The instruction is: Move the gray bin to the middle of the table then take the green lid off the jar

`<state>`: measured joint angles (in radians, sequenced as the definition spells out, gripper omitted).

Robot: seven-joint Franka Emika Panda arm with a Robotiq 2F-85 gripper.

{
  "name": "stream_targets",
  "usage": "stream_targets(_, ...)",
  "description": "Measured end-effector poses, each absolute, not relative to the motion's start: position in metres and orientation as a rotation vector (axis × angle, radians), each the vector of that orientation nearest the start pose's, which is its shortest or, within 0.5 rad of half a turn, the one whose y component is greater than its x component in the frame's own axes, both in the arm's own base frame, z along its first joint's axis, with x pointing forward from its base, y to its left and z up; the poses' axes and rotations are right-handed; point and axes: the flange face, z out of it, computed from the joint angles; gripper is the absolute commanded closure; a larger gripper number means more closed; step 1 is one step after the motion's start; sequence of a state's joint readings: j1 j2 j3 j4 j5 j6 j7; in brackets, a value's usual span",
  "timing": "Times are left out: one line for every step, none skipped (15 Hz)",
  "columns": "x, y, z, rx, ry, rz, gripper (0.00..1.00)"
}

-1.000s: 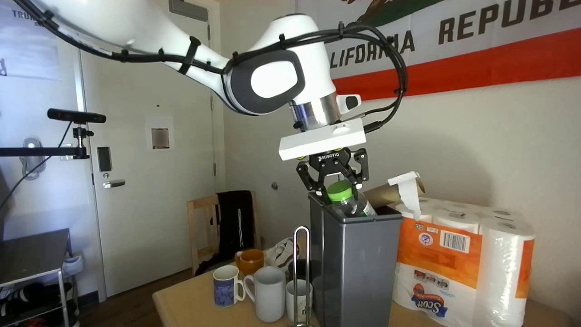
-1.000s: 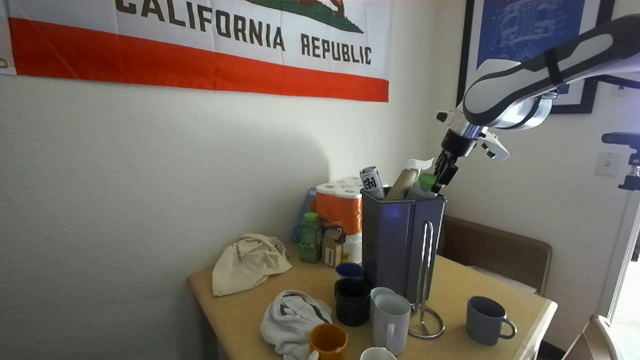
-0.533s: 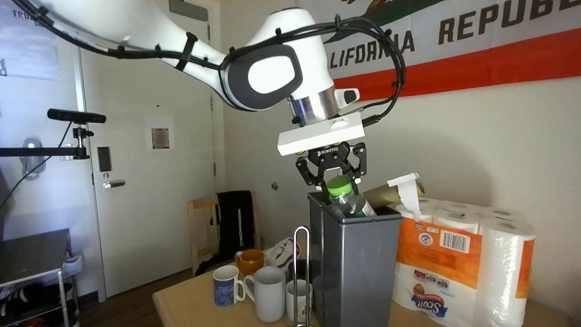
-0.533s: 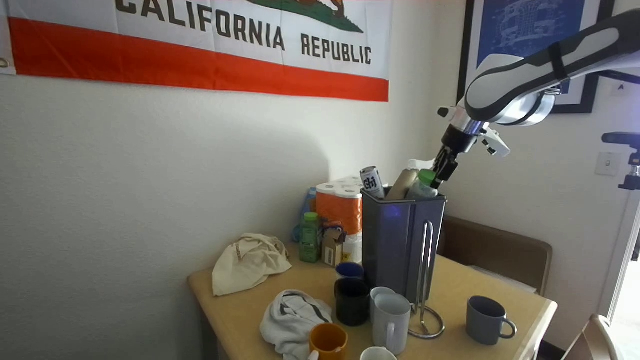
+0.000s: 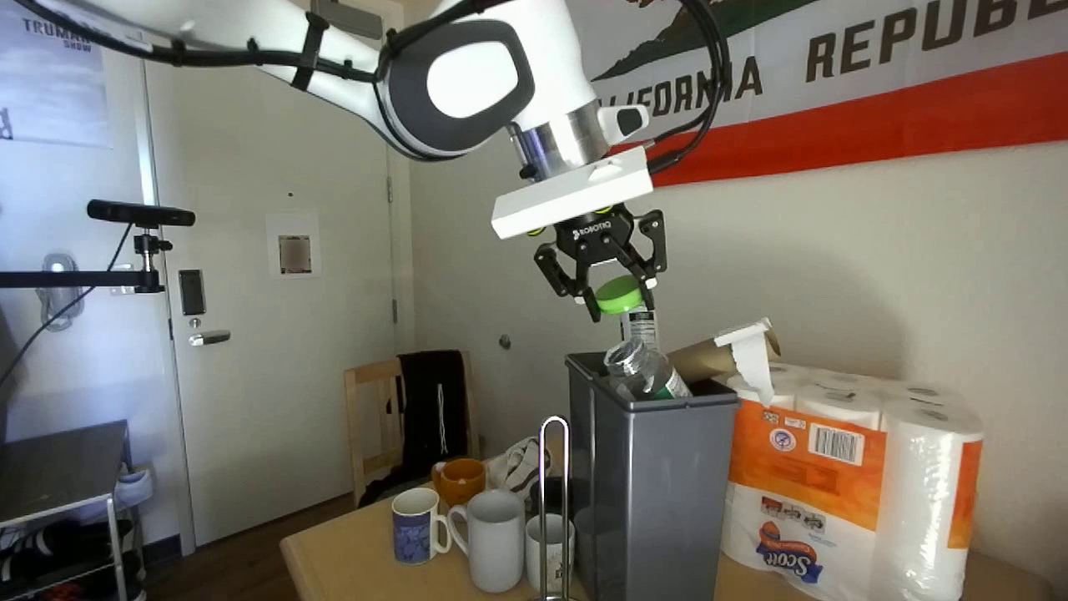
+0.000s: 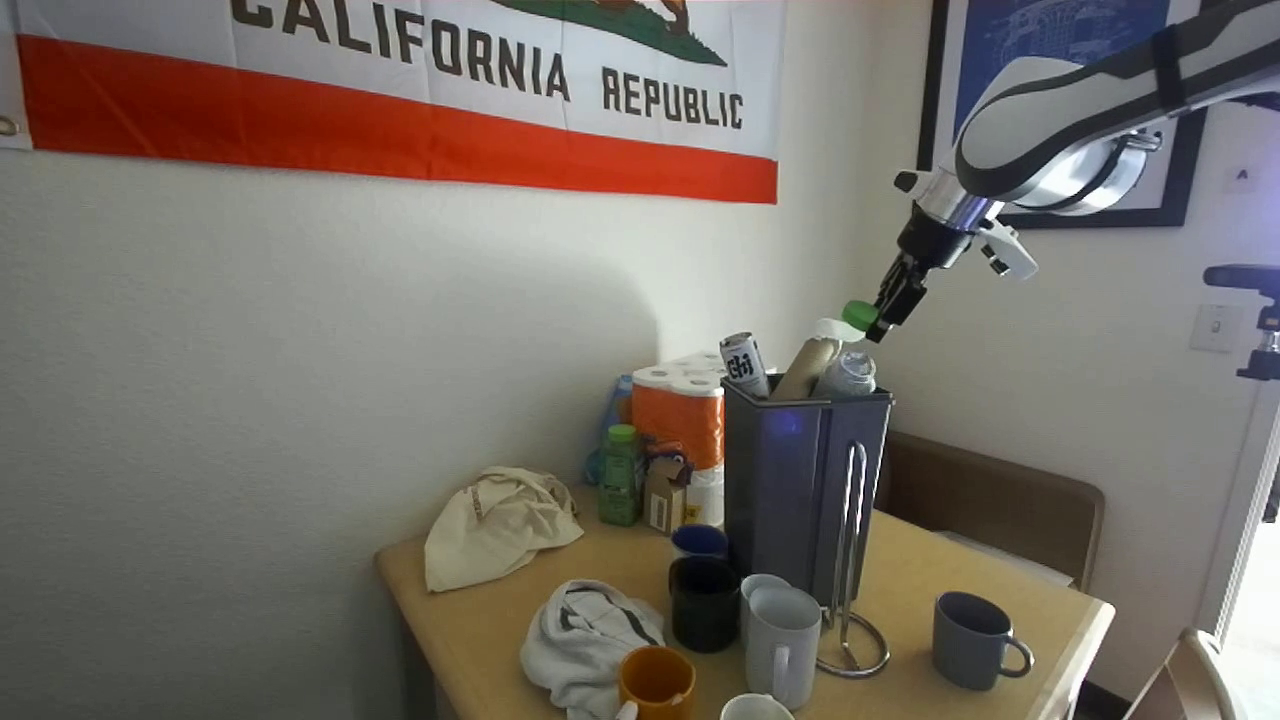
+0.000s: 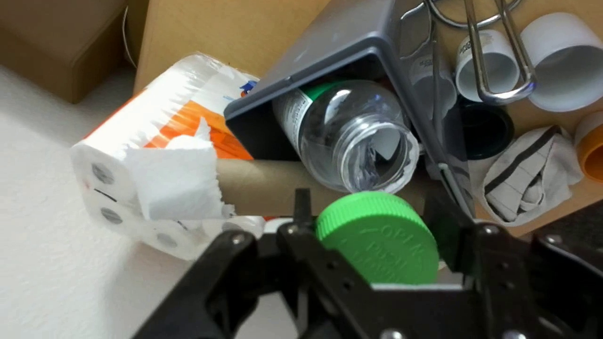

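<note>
two fingers [image 7: 450,233] of your claw [image 5: 620,305] press on the green lid [image 7: 381,245] from opposite sides — the claw is spread just as wide as the lid and has it gripped between the tips. you have the lid off the jar [image 7: 348,134]: in both exterior views a gap shows between it and the jar's uncovered mouth below. in the wrist view the lid's lettered top faces you, with the jar's neck just past it. the jar sits tilted in the top of the gray bin [image 5: 659,501], next to a cardboard tube [image 7: 259,186]; a white can [image 6: 743,362] leans there too. you can see the bin standing upright on the desk [image 6: 920,580], the paper-towel pack [image 5: 805,476] just beside it — and, near it, a wire stand [image 5: 542,484], a tall pale mug [image 5: 496,538] and, farther off, a dark gray mug [image 6: 968,640].
</note>
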<state>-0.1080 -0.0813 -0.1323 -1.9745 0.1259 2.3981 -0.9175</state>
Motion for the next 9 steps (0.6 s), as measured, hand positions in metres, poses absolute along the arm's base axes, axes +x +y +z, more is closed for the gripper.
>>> stream_targets(0.556,-0.137,0.563,-3.070,-0.952,-0.788,0.63)
stream_targets(0.553,-0.136,0.566,-3.064,-0.950,-0.765,0.63)
stream_targets(0.549,-0.135,0.568,-3.054,-0.950,-0.724,0.63)
stream_targets(0.544,-0.133,0.570,-3.042,-0.951,-0.676,0.63)
stream_targets(0.539,-0.131,0.572,-3.028,-0.954,-0.619,0.63)
stream_targets(0.533,-0.129,0.573,-3.012,-0.956,-0.561,0.63)
stream_targets(0.528,-0.127,0.573,-2.995,-0.958,-0.504,0.63)
stream_targets(0.522,-0.126,0.573,-2.981,-0.958,-0.450,0.63)
stream_targets(0.517,-0.125,0.572,-2.972,-0.948,-0.401,0.63)
